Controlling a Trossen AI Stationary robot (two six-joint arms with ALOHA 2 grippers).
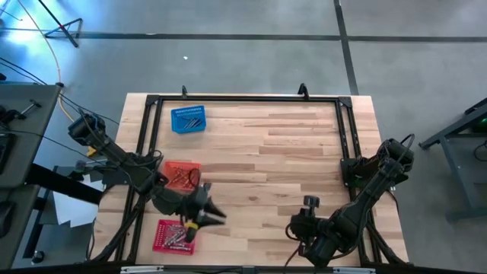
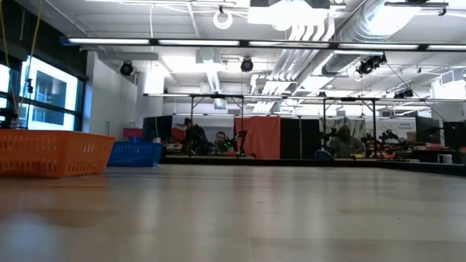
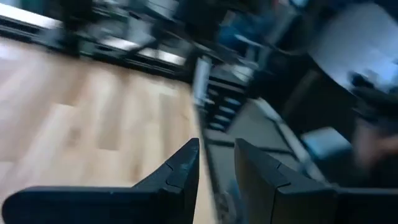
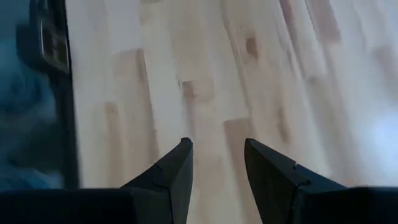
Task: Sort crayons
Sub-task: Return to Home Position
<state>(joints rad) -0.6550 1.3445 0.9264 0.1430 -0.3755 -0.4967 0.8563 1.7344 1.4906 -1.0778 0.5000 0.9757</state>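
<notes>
From where I stand, every one of the thin little crayons [image 1: 179,234] I can find is already in a basket. At the lower left of the high view, a clutch of greyish ones lies in the red square mesh basket [image 1: 158,242]. Just above it the orange square mesh basket [image 1: 169,166] holds its own few. The blue square mesh basket [image 1: 176,128], well apart at the upper left, holds several pale greyish sticks. I can make out none loose on the pale wooden worktop [image 1: 274,152].

The left gripper [image 1: 211,211] hangs just right of the gap between the red and orange baskets. In its wrist view the fingers are a narrow slit apart, with nothing between them. The middle of the boards is bare. At the lower right the right arm sits folded. The right gripper [image 4: 217,146] is parted a little wider, also empty, over plain wood.

I'd judge these sticks weigh almost nothing. They look stiff but brittle, waxy enough to slip and round enough to roll off at a nudge. The sensible hold is across the narrow width at mid-length, with a gentle squeeze, because a pinch near an end would likely tip or snap one. Those heaped against the mesh would be awkward to single out.
</notes>
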